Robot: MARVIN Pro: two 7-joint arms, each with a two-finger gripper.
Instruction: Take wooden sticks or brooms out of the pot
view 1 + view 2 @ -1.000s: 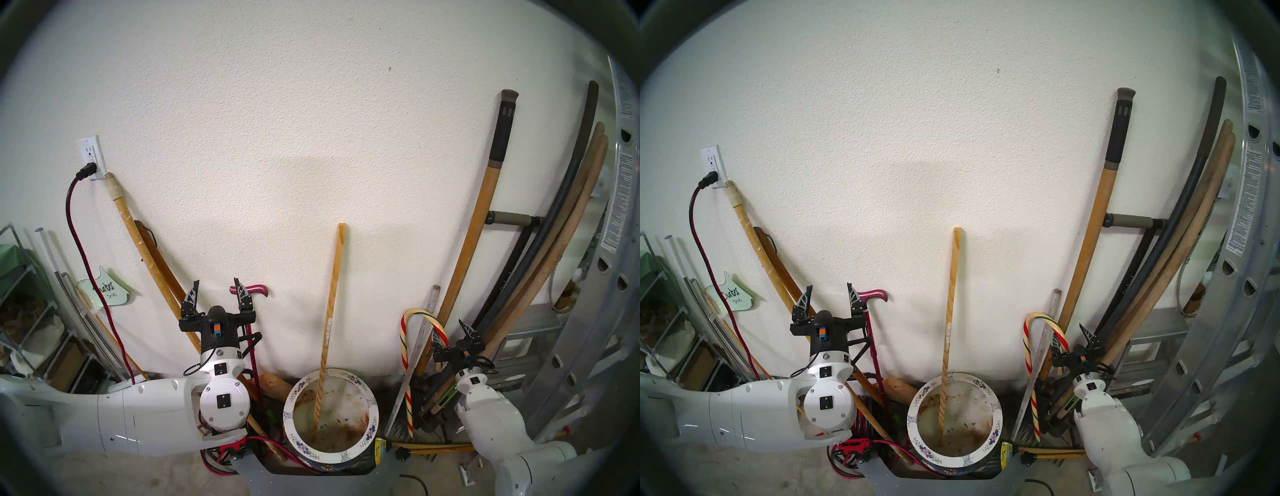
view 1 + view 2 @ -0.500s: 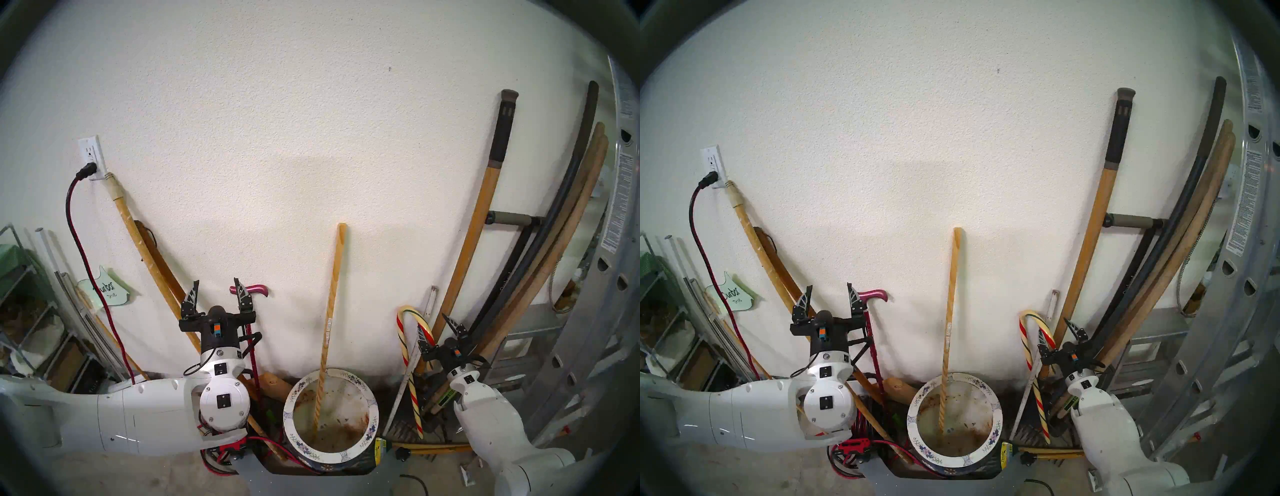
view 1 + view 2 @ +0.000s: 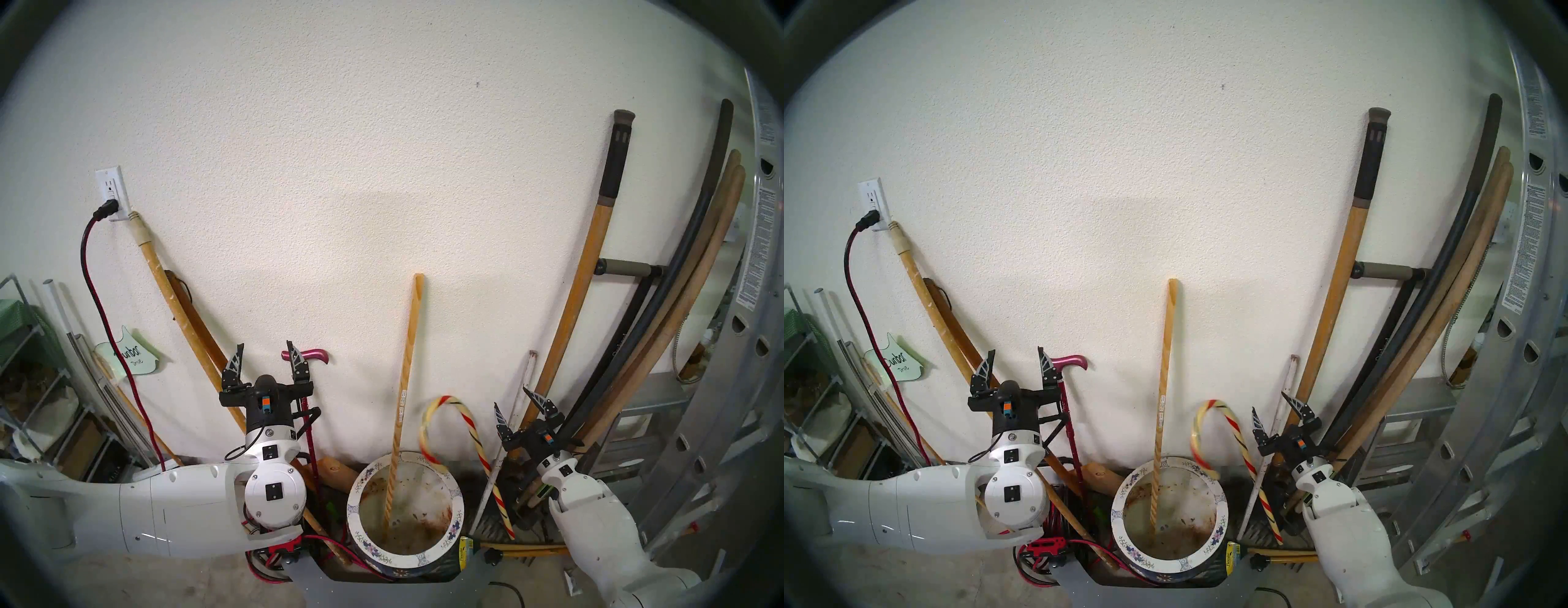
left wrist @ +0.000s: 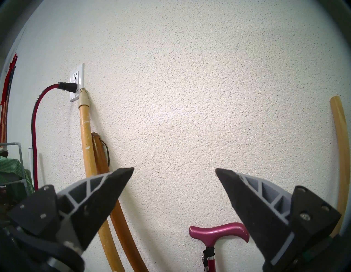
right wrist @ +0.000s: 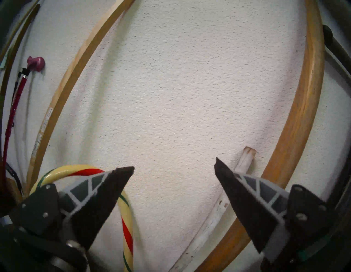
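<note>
Since the earlier frames the striped cane (image 3: 466,429) has swung over: its hook, which arched beside the right gripper (image 3: 524,407), now tips toward 9 o'clock and hangs blurred over the pot (image 3: 456,507) rim at about 1 o'clock, foot on the floor outside. That gripper has shifted toward 9 o'clock, fingers spread wide and holding nothing, the grey-white slat (image 3: 515,407) leaning on the wall between them. Left gripper (image 3: 266,356) has kept its place, spread apart and empty, by the magenta cane (image 3: 316,354). Only the pale wooden pole (image 3: 405,373) stands in the pot, leaning toward 12 o'clock against the wall
</note>
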